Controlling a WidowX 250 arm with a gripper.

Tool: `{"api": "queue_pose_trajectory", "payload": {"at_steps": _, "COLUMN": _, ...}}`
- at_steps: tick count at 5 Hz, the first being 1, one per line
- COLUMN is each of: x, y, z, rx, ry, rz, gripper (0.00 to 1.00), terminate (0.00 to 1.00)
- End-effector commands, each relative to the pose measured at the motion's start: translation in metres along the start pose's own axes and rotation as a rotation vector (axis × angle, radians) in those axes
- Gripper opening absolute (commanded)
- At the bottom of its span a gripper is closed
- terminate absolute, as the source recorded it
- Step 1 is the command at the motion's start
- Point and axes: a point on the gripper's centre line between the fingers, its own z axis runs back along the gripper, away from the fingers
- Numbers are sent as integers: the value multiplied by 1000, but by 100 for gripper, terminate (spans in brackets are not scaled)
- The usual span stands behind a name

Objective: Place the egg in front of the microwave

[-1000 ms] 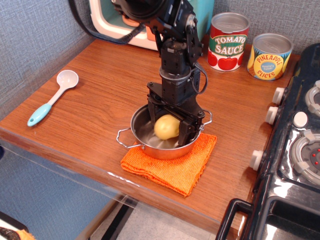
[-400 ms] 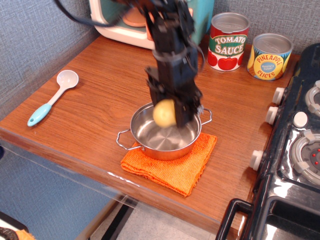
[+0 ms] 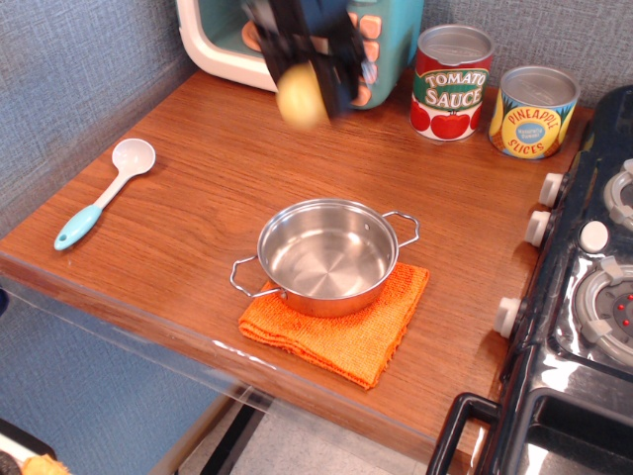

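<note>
Cloth: an orange cloth (image 3: 341, 332) lies nearest the table's front edge, flat under the pot.
Pot: a steel pot (image 3: 324, 257) sits on that cloth with nothing inside it, so the egg is out of it.
Spoon: a white spoon with a blue handle (image 3: 104, 192) lies well off to the side and plays no part in the carry.
Table: bare wood (image 3: 198, 178) stretches between the pot and the microwave, which is where the egg belongs.
Egg: the pale-yellow egg (image 3: 302, 97) is up in the air, held above the far part of the table, just in front of the microwave's door.
Gripper: the gripper (image 3: 308, 91) is motion-blurred; its dark fingers seem closed around the egg, though how firmly cannot be read from the smear.
Microwave: the teal microwave (image 3: 297, 35) stands at the back edge, its lower front just behind the egg.
Cans: a tomato sauce can (image 3: 451, 82) and a pineapple can (image 3: 533, 111) stand beside the microwave.
Risk, drop: released from this height, the rounded egg would likely bounce and roll toward the pot or off the table.
Risk, overshoot: carried further back, the gripper could knock the microwave's door or handle.
Risk, grip: a fast swing on a smooth oval may let it slip early.
</note>
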Motion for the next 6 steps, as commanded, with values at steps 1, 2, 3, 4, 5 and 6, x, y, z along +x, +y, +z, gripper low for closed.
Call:
{"api": "queue_pose_trajectory", "payload": {"at_steps": 1, "x": 0, "y": 71, "z": -24, "rx": 111, "ry": 26, "rz": 126, "gripper": 0, "terminate": 0}}
{"api": "queue_pose_trajectory", "payload": {"at_steps": 2, "x": 0, "y": 80, "z": -43, "rx": 144, "ry": 73, "rz": 134, "gripper": 0, "terminate": 0}}
{"api": "queue_pose_trajectory", "payload": {"at_steps": 3, "x": -4, "y": 89, "z": -65, "rx": 164, "ry": 109, "rz": 163, "gripper": 0, "terminate": 0}}
{"api": "queue_pose_trajectory", "payload": {"at_steps": 4, "x": -7, "y": 98, "z": -86, "rx": 177, "ry": 151, "rz": 191, "gripper": 0, "terminate": 0}}
{"api": "queue_pose_trajectory", "payload": {"at_steps": 5, "x": -10, "y": 104, "z": -98, "rx": 181, "ry": 179, "rz": 198, "gripper": 0, "terminate": 0}}
{"api": "queue_pose_trajectory", "payload": {"at_steps": 6, "x": -11, "y": 104, "z": -99, "rx": 181, "ry": 189, "rz": 196, "gripper": 100, "terminate": 0}}
